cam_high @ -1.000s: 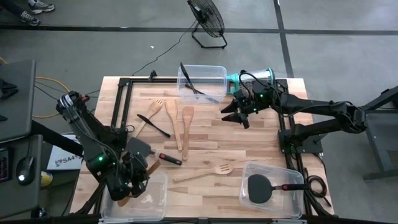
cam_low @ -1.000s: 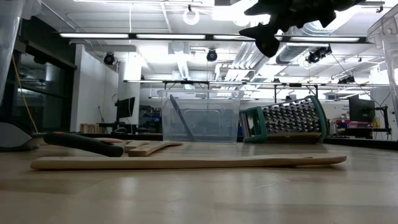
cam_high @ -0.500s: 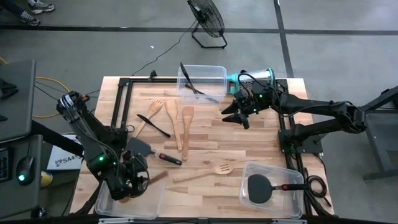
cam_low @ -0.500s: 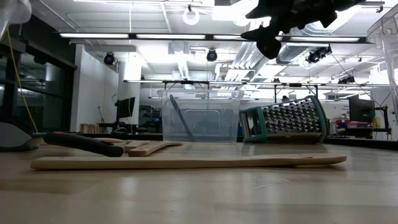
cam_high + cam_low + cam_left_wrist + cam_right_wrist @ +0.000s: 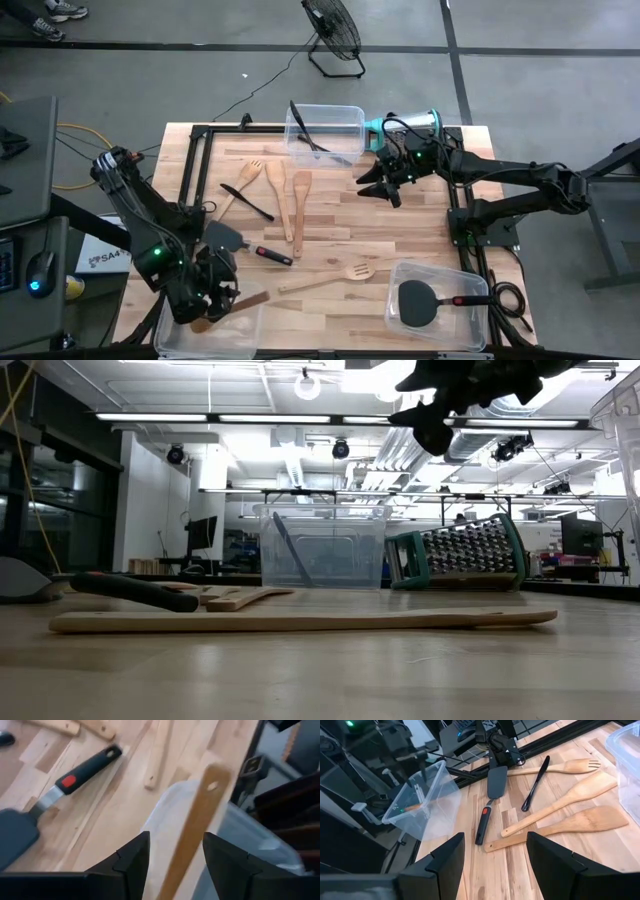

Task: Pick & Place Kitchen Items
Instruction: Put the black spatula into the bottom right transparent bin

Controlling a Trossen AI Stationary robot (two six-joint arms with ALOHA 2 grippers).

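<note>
My left gripper (image 5: 213, 300) is open over the clear bin (image 5: 240, 335) at the table's near left corner. A pale wooden utensil (image 5: 235, 305) lies slanting across the bin's rim. Its handle (image 5: 197, 820) runs between my fingers, and its holed end (image 5: 214, 785) points toward the table's middle. My right gripper (image 5: 378, 190) is open and empty, high above the table's far right part. It also shows in the low view (image 5: 425, 420). Wooden utensils (image 5: 285, 190), a thin black tool (image 5: 247, 202), a black spatula with a red-black handle (image 5: 250, 247) and a slotted wooden spatula (image 5: 330, 278) lie flat on the table. My left gripper's fingers (image 5: 132, 865) stand on either side of the wooden utensil's handle (image 5: 185, 850), pointing along it. The gap between them is wider than the handle. I cannot tell whether either finger touches it.
A clear bin (image 5: 325, 130) at the far edge holds a thin black tool. A steel grater with a teal rim (image 5: 415, 125) lies beside it. A clear bin (image 5: 440, 315) at the near right holds a black spatula. The near left bin looks tilted in the right wrist view (image 5: 420, 795).
My left gripper has stayed over the near left bin with the wooden utensil between its fingers. The utensil's handle now lies lower and nearer the near edge. The near left bin has shifted toward the near left corner and out of the low view.
</note>
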